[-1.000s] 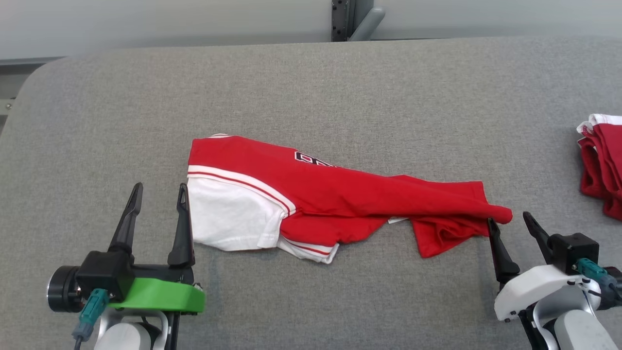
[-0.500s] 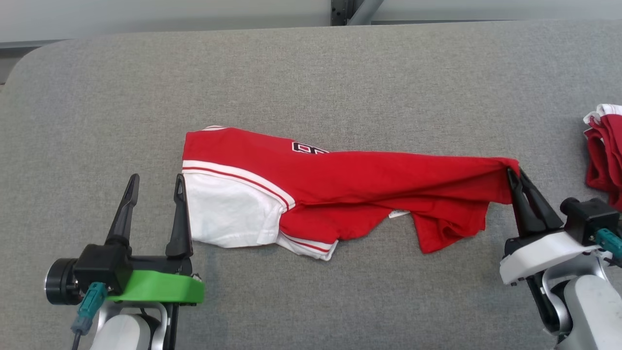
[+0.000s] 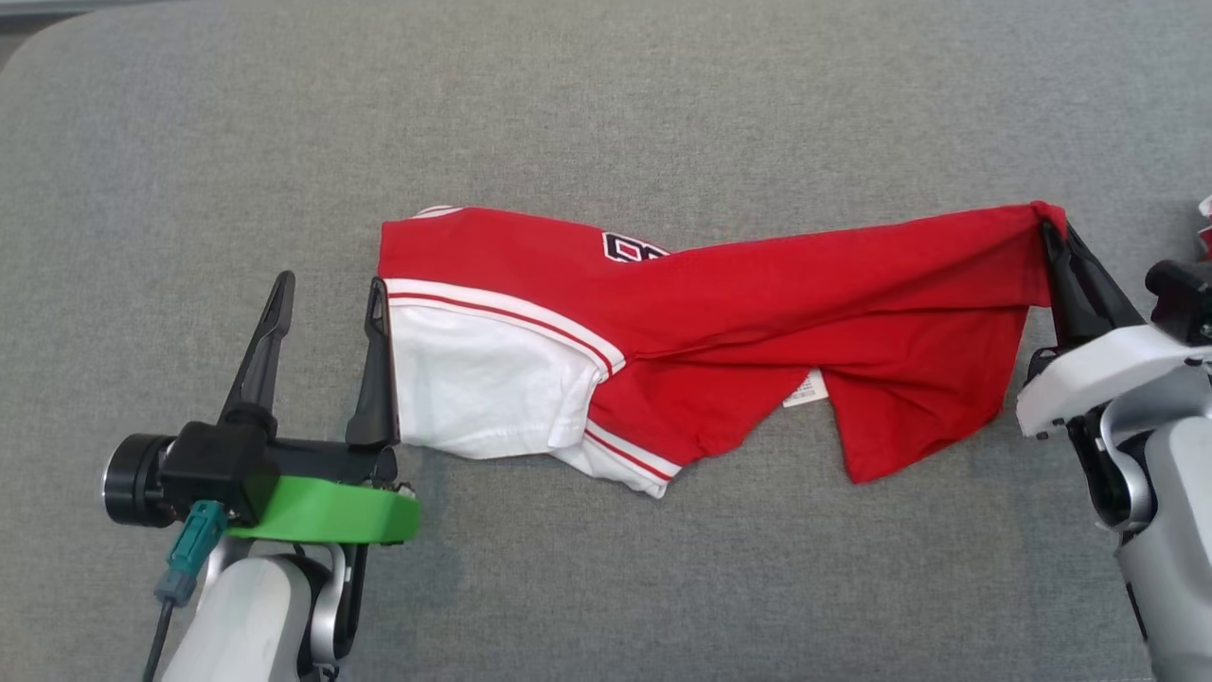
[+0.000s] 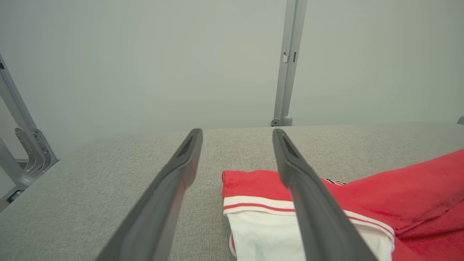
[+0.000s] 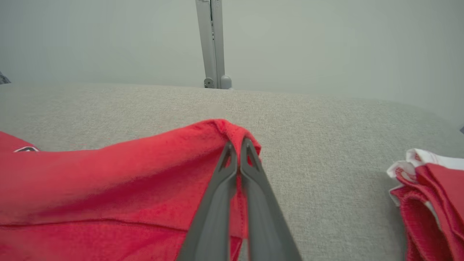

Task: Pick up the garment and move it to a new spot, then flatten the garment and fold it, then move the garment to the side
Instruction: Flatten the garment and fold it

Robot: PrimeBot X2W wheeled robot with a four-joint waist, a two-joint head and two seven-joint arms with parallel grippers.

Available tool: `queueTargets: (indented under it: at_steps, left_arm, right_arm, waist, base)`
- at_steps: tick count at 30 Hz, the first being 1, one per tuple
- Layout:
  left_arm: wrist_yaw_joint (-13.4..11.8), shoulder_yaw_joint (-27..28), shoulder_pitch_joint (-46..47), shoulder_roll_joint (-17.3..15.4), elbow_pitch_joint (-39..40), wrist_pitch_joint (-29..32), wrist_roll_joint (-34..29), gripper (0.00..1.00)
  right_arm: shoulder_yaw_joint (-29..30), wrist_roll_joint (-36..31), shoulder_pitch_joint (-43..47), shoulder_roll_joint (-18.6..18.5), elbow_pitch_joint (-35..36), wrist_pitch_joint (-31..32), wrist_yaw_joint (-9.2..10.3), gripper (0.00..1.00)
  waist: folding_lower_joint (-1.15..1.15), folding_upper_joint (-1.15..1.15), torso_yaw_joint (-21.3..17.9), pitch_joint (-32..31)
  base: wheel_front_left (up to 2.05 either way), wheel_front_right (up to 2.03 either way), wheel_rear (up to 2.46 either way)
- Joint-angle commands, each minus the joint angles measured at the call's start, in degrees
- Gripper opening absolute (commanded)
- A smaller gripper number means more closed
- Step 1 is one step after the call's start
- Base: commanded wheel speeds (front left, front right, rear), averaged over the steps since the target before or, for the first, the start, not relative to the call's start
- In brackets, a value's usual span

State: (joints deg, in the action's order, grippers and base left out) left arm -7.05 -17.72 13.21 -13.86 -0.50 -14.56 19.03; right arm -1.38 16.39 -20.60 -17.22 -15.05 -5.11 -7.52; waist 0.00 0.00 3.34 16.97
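Stretched out further than a second ago, the red and white garment [image 3: 720,313] is lying across the middle of the grey table [image 3: 663,95], its right corner being lifted toward the far right. The right gripper [image 3: 1049,227] is pinching that corner with fingers pressed together, while the left gripper [image 3: 330,278] is hovering, fingers spread wide and holding nothing, just beside the garment's white left end. A second red pile [image 5: 431,195] is sitting farther right.
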Motion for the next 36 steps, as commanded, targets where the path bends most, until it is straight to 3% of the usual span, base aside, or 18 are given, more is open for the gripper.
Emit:
queueTargets:
  at_steps: [1,9,10,11,12,18,28,36]
  left_arm:
    - [0.3,-0.3,1.3,0.3,-0.3,-0.1,-0.4,1.00]
    - [1.1,-1.3,3.7,1.4,-1.7,-0.4,-0.7,1.00]
    - [1.1,-1.3,3.8,1.4,-1.8,-0.4,-0.8,1.00]
    - [1.2,-1.2,3.9,1.4,-2.0,-0.4,-0.9,1.00]
    - [1.2,-1.2,3.9,1.4,-2.2,-0.5,-0.9,1.00]
    - [1.3,-0.8,2.7,1.2,-3.5,-0.5,-0.7,1.00]
    - [0.6,0.7,-0.2,0.1,-3.8,-0.6,0.3,1.00]
    - [0.0,0.6,-3.5,-0.5,-3.6,-0.1,0.9,1.00]
  right_arm:
    - [-0.5,0.5,-2.4,-0.7,-3.0,-0.1,0.07,0.00]
    - [-3.9,3.0,-11.0,-1.9,-17.7,-3.5,0.07,0.00]
    - [-4.3,3.1,-11.6,-1.9,-19.0,-4.3,0.07,0.30]
    - [-4.8,3.3,-11.9,-1.8,-19.9,-5.2,0.07,0.79]
    - [-5.2,3.4,-12.1,-1.6,-20.6,-6.0,0.07,1.00]
    - [-4.4,3.0,-9.0,-0.7,-20.1,-9.5,0.07,1.00]
    - [1.7,-1.4,4.4,5.0,-1.7,-10.2,0.07,1.00]
    - [4.3,-4.0,13.6,8.6,8.0,-9.3,0.07,1.00]
  waist:
    - [0.00,0.00,2.0,2.7]
    - [0.00,0.00,3.4,5.4]
    - [0.00,0.00,3.3,5.4]
    - [0.00,0.00,3.1,5.3]
    - [0.00,0.00,2.8,5.1]
    - [0.00,0.00,1.2,2.5]
    - [0.00,0.00,-1.7,-1.8]
    - [0.00,0.00,-2.8,-5.3]
  base:
    - [0.00,0.00,0.00]
    - [0.00,0.00,0.00]
    - [0.00,0.00,0.00]
    - [0.00,0.00,0.00]
    - [0.00,0.00,0.00]
    - [0.00,0.00,0.00]
    - [0.00,0.00,0.00]
    - [0.00,0.00,0.00]
